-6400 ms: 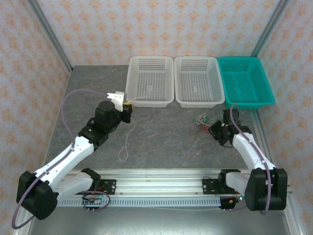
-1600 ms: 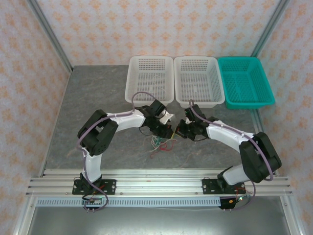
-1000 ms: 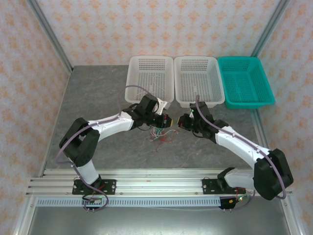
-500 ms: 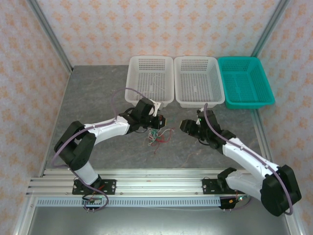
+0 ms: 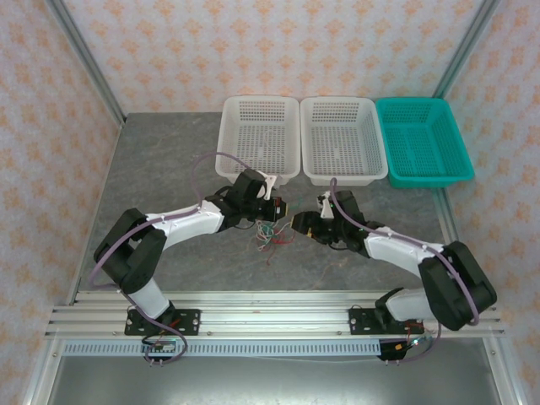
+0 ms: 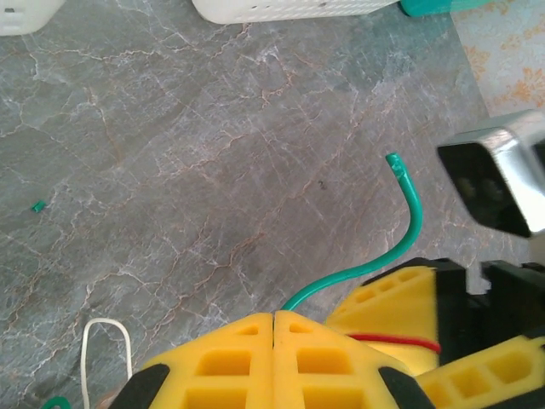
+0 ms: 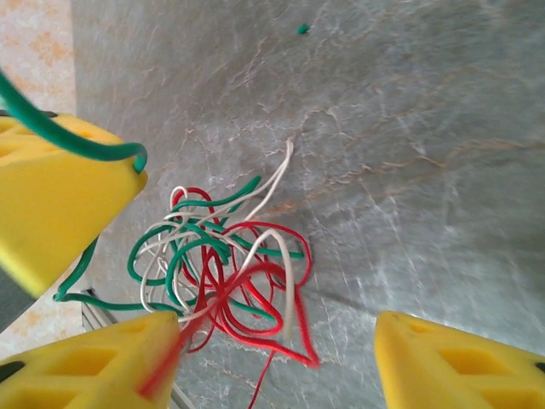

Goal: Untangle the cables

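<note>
From where I stand, the cables (image 7: 226, 264) lie in a loose knot of red, green and white on the table (image 7: 409, 128), in front of the baskets and between the two arms. The left pincer (image 6: 272, 328) is clamped fully shut on the green cable (image 6: 409, 230), whose free end curls up and away from the seam of its fingers. The right pincer (image 7: 277, 328) stands wide open with nothing gripped. It sits low, just beside the knot, and a red cable (image 7: 166, 366) drapes across one of its fingers. The main risk, I think, is that a pull on the green cable lifts the whole knot instead of sliding one strand free, because the green loops thread through the red and white ones. A hard pull could cinch the loops tighter. The cable is very thin, so it may also slip out of the shut fingers. If the right pincer closes where it is, it may catch several strands at once, or only the draped red one, and pin nothing useful. The two pincers are also very close together, so a careless move could knock them into each other.
</note>
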Controlling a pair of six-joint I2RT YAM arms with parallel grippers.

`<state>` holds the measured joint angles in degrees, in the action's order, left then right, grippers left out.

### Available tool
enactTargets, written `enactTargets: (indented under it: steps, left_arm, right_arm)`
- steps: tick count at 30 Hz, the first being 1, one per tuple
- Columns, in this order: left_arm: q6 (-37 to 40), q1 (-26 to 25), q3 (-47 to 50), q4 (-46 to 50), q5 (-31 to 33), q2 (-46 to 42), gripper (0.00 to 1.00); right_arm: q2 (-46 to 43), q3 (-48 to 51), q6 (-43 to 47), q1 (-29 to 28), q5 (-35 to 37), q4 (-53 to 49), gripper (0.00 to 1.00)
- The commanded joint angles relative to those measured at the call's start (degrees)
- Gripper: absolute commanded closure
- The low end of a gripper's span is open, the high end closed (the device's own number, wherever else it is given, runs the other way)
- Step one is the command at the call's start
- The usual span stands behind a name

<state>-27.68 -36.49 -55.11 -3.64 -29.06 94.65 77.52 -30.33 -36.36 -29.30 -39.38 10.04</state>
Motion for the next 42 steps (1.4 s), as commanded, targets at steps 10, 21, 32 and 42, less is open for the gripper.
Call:
enactTargets:
  steps: [10,21,32,42]
  left_arm:
    - [-0.9,-1.1,-0.4,-2.5,-0.2,-0.7,1.00]
    - [-1.5,0.5,-1.9,11.3,17.4,-2.1,1.00]
    - [-6.1,7.5,8.5,10.9,20.4,-7.3,1.00]
    - [-0.6,5.2,9.4,8.2,20.2,-11.9,0.32]
  right_arm:
    - [11.7,-2.8,2.1,-1.6,5.7,13.8,0.54]
    - [10.7,0.3,-6.0,1.4,16.1,11.4,1.00]
    - [-13.6,6.1,-11.7,14.0,36.2,-12.5,1.00]
    - [-20.2,0.5,-0.1,13.9,16.4,-7.8,1.00]
